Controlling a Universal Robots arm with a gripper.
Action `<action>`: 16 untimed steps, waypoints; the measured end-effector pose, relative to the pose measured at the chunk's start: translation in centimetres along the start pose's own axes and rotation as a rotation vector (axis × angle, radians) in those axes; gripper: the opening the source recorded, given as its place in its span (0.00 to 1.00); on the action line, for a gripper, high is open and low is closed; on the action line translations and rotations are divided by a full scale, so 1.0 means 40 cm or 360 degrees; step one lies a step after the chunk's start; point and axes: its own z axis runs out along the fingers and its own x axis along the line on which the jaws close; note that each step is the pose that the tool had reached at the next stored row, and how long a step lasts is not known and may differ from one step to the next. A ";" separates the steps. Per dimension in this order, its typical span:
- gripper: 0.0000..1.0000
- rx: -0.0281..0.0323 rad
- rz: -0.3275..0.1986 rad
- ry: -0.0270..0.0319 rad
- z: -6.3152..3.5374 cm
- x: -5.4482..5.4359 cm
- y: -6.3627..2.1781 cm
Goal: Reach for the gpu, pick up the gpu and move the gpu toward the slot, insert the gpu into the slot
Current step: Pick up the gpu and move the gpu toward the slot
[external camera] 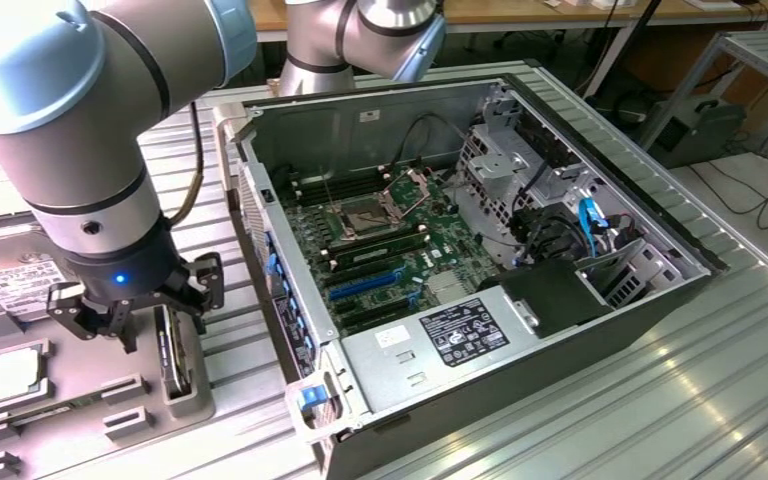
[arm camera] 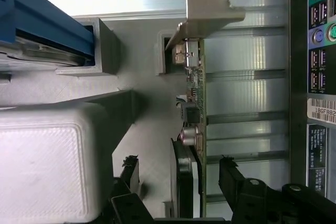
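Logging the exterior view first. The arm stands at the frame's left, with the tool [external camera: 135, 322] low in the lower left, directly over the grey parts fixture [external camera: 37, 420] on the ribbed metal bench [external camera: 651, 400]. The gpu [external camera: 168, 350] stands on edge in a holder of that fixture, just under the tool. A square CPU chip [external camera: 11, 372] lies flat nearby, toward the frame's left edge. The open computer case [external camera: 598, 330] fills the centre and right. The blue slots [external camera: 364, 288] on its motherboard [external camera: 398, 250] are bare, with no card seated.

Wrist view. The gpu [arm camera: 198, 103] is seen edge-on, its silver bracket [arm camera: 210, 11] at the far end. The tool [arm camera: 178, 162] is spread, with one fingertip [arm camera: 130, 163] on each side of the card. Both are apart from it, and a gap shows on either side. The case's rear port panel [arm camera: 320, 35] runs alongside.

Status, as I judge it: the reach is essentially complete and the card is bracketed. The grasp is not yet closed, and the gpu sits in its holder. Lift, carry to the case and insertion are not done.
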 end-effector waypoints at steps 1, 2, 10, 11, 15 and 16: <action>0.72 0.00001 0.0005 0.00001 0.000 0.000 -0.001; 0.72 0.00001 0.0011 0.00002 0.000 0.000 -0.001; 0.64 0.00003 0.0014 0.00004 0.000 0.000 -0.002; 0.64 0.00003 0.0014 0.00004 0.000 0.000 -0.003; 0.57 0.00002 0.0016 0.00003 0.000 0.000 -0.004; 0.57 0.00003 0.0017 0.00004 0.000 0.000 -0.004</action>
